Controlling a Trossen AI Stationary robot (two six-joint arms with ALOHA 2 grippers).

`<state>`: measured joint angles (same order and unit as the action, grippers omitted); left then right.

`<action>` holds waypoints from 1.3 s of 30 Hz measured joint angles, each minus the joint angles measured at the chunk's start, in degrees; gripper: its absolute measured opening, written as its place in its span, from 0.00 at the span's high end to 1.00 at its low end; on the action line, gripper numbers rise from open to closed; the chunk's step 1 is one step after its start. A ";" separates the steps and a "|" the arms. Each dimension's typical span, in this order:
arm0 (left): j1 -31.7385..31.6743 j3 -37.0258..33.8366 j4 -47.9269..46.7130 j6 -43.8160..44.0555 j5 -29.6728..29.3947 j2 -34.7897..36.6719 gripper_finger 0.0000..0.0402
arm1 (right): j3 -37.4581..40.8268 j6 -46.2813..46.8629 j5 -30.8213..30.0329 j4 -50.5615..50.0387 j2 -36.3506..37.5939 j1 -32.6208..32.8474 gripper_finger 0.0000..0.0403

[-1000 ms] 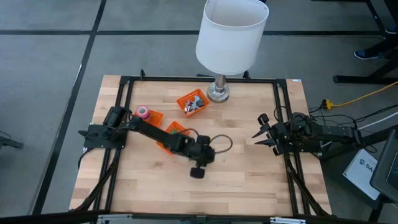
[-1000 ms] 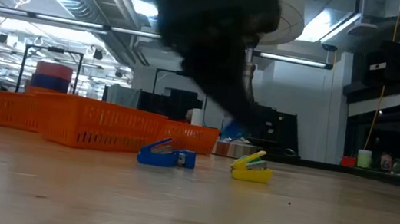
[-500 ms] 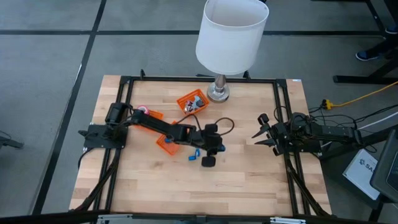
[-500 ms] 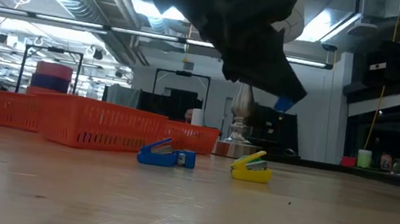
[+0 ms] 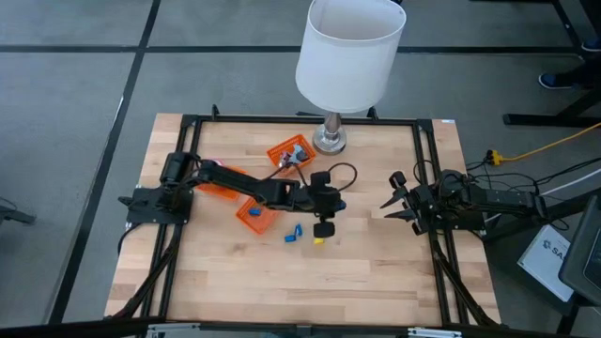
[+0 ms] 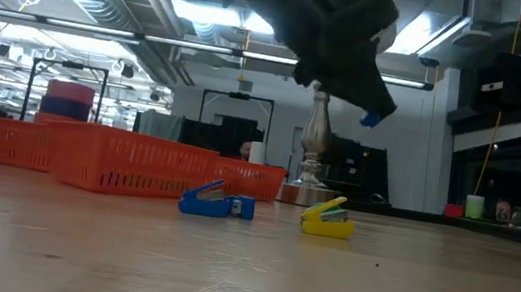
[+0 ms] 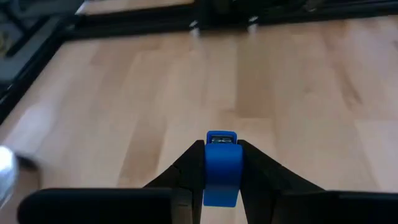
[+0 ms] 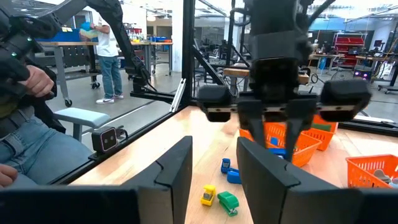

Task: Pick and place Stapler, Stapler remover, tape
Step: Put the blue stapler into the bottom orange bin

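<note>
Step in hand: left gripper point(image 7: 222, 163) clasps a small blue stapler point(image 7: 222, 167), raised above mid-table; judged best carried level and lowered into a basket before release.

Left orange basket point(image 5: 222, 182): tape roll, largely hidden by the arm.
Middle orange basket point(image 5: 254, 215): blue item.
Far orange basket point(image 5: 287, 155): assorted small items, unidentifiable.

Right gripper point(image 5: 389, 204): parked at right edge, fingers spread, empty.

Left tool point(image 5: 332, 202) farther right (higher)
</note>
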<state>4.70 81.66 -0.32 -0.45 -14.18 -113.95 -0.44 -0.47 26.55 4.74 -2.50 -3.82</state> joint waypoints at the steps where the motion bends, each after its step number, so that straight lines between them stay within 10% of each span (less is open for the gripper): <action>1: -0.23 1.08 -2.32 0.87 -0.60 0.00 0.83 | 0.00 0.00 0.02 -0.01 0.02 -0.02 0.68; 22: -1.15 10.13 -60.64 28.07 -14.31 0.00 0.83 | 0.00 0.00 0.00 0.01 0.00 0.00 0.68; 39: -1.17 3.59 -63.01 32.85 -8.38 3.68 0.82 | 0.01 0.00 0.00 0.07 0.01 0.00 0.68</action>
<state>3.53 85.25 -63.33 32.40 -22.56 -110.27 -0.43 -0.47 26.55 4.81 -2.49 -3.82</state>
